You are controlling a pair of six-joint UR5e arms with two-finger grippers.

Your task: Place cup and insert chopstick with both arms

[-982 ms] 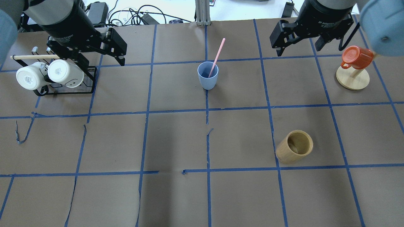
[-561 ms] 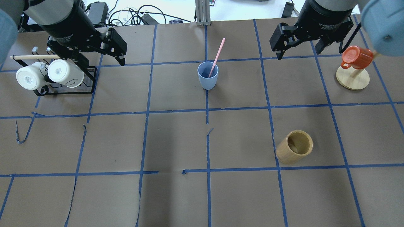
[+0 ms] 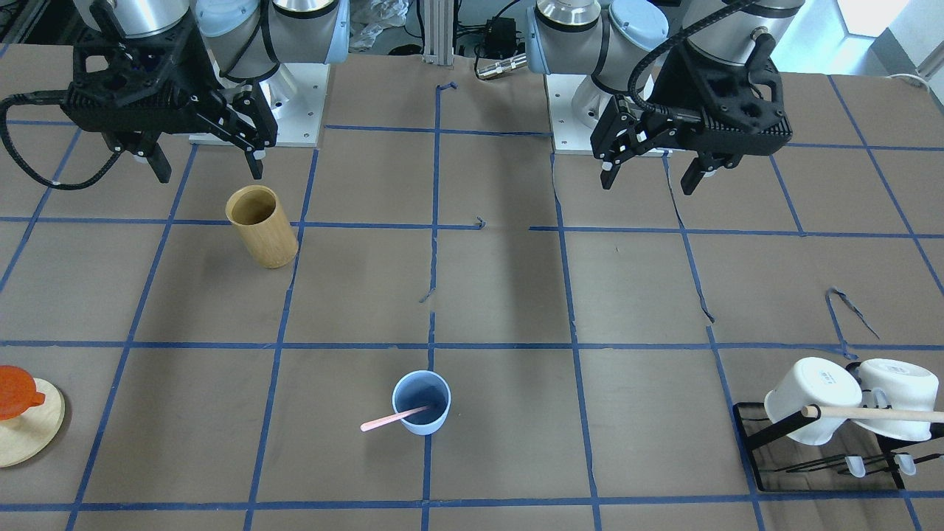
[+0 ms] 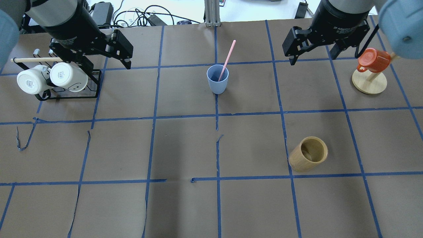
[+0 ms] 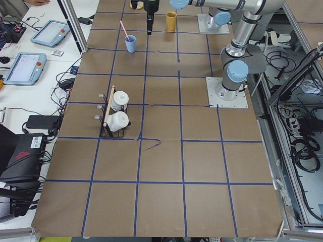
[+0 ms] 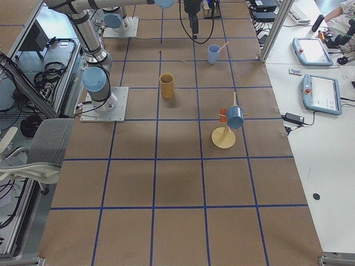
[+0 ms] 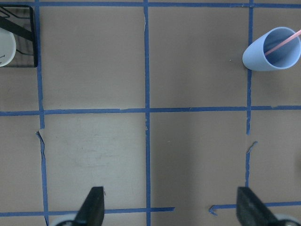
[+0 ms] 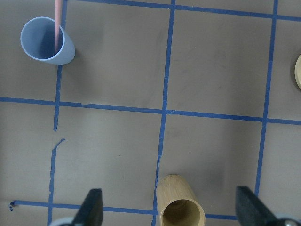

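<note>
The light-blue cup [image 4: 217, 82] stands upright at the table's far middle. It also shows in the front view [image 3: 421, 404] and both wrist views [image 7: 272, 52] [image 8: 47, 42]. The pink chopstick [image 4: 228, 56] stands in it and leans out over the rim; it also shows in the front view [image 3: 387, 420]. My left gripper [image 4: 103, 63] is open and empty, raised well to the left of the cup beside the mug rack. My right gripper [image 4: 312, 59] is open and empty, raised well to the right of the cup. Both also show in the front view [image 3: 649, 184] [image 3: 210, 175].
A tan bamboo cylinder [image 4: 309, 154] stands front right of the cup. A black rack [image 4: 69, 96] holds two white mugs [image 4: 67, 76] and a pale wooden rod [image 4: 36, 59] at far left. An orange mug [image 4: 373, 60] hangs on a wooden stand [image 4: 369, 84] at far right.
My right gripper has shifted slightly toward the near edge. The left gripper, cup and chopstick have not moved.
</note>
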